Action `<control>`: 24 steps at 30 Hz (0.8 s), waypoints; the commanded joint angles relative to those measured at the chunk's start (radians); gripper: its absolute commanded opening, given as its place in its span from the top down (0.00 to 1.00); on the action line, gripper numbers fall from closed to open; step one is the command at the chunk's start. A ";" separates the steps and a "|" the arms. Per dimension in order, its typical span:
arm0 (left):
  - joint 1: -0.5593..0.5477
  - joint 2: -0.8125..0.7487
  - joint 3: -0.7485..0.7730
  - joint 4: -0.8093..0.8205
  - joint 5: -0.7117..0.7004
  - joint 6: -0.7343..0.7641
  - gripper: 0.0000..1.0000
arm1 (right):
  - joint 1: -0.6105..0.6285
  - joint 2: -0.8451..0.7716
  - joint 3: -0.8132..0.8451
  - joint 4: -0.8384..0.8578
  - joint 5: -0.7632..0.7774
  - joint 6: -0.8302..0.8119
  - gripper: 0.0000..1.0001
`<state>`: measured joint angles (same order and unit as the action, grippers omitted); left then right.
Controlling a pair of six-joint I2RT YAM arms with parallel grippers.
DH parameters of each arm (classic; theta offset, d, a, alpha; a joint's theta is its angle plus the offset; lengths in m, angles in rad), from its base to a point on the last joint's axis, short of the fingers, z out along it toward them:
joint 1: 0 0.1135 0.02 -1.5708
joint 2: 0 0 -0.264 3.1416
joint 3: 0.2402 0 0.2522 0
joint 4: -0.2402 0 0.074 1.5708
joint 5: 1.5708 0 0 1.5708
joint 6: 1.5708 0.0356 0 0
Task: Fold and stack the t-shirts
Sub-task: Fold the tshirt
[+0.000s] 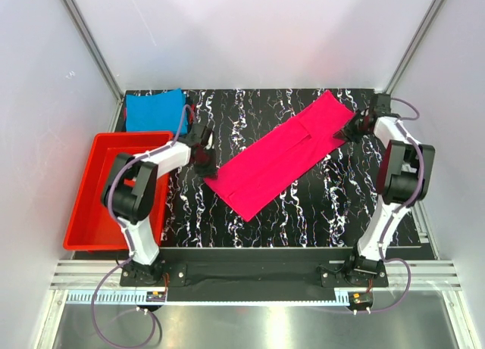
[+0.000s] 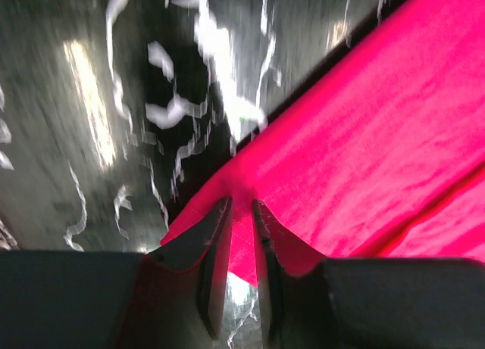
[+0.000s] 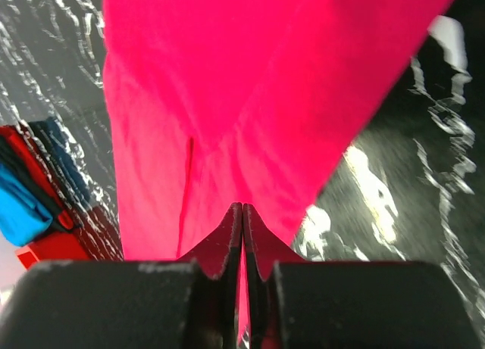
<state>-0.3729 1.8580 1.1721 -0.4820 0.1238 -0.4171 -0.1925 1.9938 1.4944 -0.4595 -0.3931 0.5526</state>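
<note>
The magenta-pink t-shirt (image 1: 284,156) lies folded lengthwise as a long strip, diagonally across the black marbled table. My left gripper (image 1: 204,163) is at its near-left corner. In the left wrist view the gripper (image 2: 241,205) is closed to a narrow gap with the pink cloth (image 2: 379,137) edge between the fingers. My right gripper (image 1: 355,126) is at the strip's far-right end. In the right wrist view it (image 3: 242,207) is shut on the pink cloth (image 3: 227,84), which stretches away from it. The turquoise-blue t-shirt (image 1: 155,110) lies folded at the back left, and also shows in the right wrist view (image 3: 19,205).
A rigid red plastic tray (image 1: 83,213) stands at the left edge of the table, just in front of the blue shirt. White walls close in the back and sides. The black marbled table (image 1: 333,205) shows near right of the pink strip.
</note>
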 commanded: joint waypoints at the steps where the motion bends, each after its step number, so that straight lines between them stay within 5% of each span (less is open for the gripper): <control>1: -0.027 -0.031 -0.164 -0.035 0.043 -0.058 0.76 | 0.036 0.065 0.085 0.030 0.005 0.041 0.94; 11: -0.126 -0.284 -0.422 0.099 0.103 -0.203 0.74 | 0.108 0.263 0.279 0.048 0.042 0.099 0.97; 17: -0.126 -0.417 -0.313 0.025 0.005 -0.193 0.64 | 0.143 0.408 0.438 -0.025 0.068 0.075 0.97; 24: -0.109 -0.240 -0.082 -0.069 -0.063 -0.054 0.62 | 0.188 0.589 0.708 -0.192 0.074 0.003 0.97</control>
<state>-0.4908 1.5570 1.0214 -0.5259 0.0998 -0.5373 -0.0319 2.5095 2.0930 -0.5369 -0.3534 0.6067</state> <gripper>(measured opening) 0.379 0.033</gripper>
